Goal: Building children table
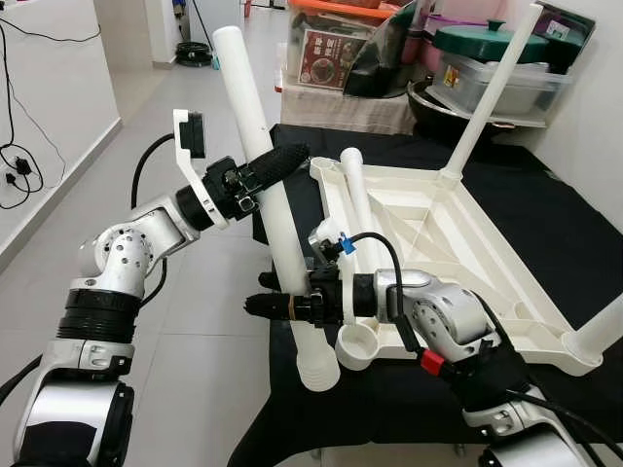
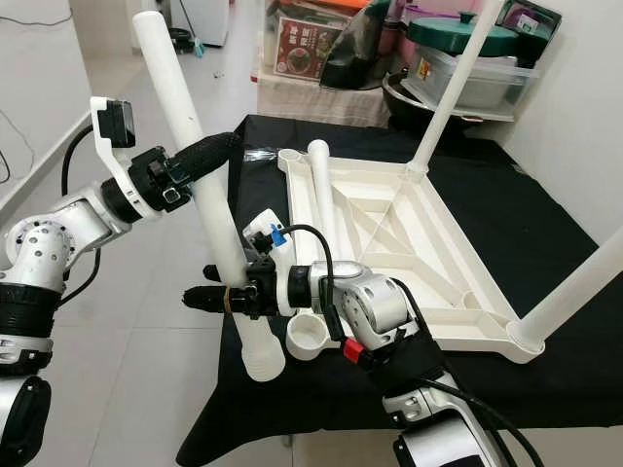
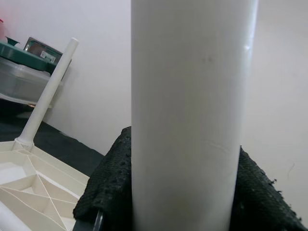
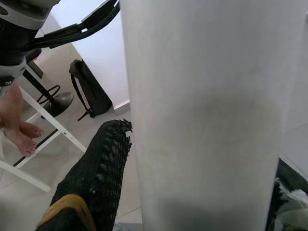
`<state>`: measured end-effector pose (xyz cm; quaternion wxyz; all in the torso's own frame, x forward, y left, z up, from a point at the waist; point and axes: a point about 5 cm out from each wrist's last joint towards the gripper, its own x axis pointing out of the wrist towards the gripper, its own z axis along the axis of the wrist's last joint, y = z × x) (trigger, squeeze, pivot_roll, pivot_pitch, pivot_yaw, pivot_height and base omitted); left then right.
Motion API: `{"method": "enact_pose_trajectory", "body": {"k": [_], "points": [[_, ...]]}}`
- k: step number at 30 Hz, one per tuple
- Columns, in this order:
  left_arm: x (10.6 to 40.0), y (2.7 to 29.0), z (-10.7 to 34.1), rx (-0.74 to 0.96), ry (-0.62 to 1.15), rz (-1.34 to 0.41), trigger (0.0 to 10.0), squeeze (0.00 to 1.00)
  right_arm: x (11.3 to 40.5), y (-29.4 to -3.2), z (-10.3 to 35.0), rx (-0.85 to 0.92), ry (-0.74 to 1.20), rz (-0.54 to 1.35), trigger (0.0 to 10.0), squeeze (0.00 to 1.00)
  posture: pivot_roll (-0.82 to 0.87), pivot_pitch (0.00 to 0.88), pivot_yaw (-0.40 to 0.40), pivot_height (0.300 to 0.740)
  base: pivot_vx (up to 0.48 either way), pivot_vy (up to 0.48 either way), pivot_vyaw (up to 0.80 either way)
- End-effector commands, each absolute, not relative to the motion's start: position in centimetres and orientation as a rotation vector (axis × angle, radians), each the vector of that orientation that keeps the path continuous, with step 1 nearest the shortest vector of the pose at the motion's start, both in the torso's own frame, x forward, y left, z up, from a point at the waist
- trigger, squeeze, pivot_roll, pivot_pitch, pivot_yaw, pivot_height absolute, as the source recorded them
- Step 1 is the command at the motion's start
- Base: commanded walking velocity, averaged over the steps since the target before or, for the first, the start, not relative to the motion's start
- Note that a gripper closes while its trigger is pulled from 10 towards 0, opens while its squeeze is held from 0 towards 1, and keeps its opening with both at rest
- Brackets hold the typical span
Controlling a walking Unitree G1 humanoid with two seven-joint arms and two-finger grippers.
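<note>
Left gripper [image 1: 284, 162] fingers clamp upper white table leg [image 1: 261, 165]; right gripper [image 1: 275, 305] fingers clamp its lower part, near upturned white children's table [image 1: 458, 243] on black-covered tabletop [image 1: 545, 209].

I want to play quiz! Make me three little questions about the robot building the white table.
1. True or false: both grippers hold the same loose table leg.
2. How many legs already stand in the upside-down tabletop?
A) none B) two C) four
3. Fill in: the empty round socket sits at the tabletop's near ___ corner.

Key:
1. True. The left gripper clamps it higher up and the right gripper lower down.
2. B. One leg stands at the far corner and another at the near right corner. A further leg lies along the tabletop's left edge.
3. left
</note>
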<state>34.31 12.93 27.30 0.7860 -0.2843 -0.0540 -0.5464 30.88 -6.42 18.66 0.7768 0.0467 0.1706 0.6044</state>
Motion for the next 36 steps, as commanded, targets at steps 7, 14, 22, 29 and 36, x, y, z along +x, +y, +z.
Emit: {"method": "enact_pose_trajectory", "body": {"k": [7,14,22,29,36], "points": [[34.3,12.1,28.0,-0.622,-0.157,-1.216,10.0,0.00,30.7,-5.5,18.1,0.077,0.407,1.309,10.0,0.00,0.04,0.000,-0.109,0.740,0.000,0.000,0.00],[34.3,12.0,27.9,-0.621,-0.160,-1.220,10.0,0.00,31.1,-5.3,17.8,0.061,0.432,1.272,10.0,0.00,0.04,0.000,-0.108,0.740,0.000,0.000,0.00],[34.3,11.8,27.9,-0.618,-0.165,-1.219,10.0,0.00,31.4,-5.2,17.6,0.054,0.445,1.243,4.6,0.00,0.04,0.000,-0.109,0.740,0.000,0.000,0.00],[34.4,11.8,27.9,-0.618,-0.165,-1.217,10.0,0.00,31.3,-5.0,18.1,0.069,0.406,1.269,0.0,0.00,0.04,0.000,-0.107,0.740,0.000,0.000,0.00],[34.4,11.7,27.5,-0.618,-0.122,-1.212,10.0,0.00,31.3,-4.7,18.6,0.083,0.383,1.278,0.0,0.00,0.04,0.000,-0.107,0.740,0.000,0.000,0.00]]}}
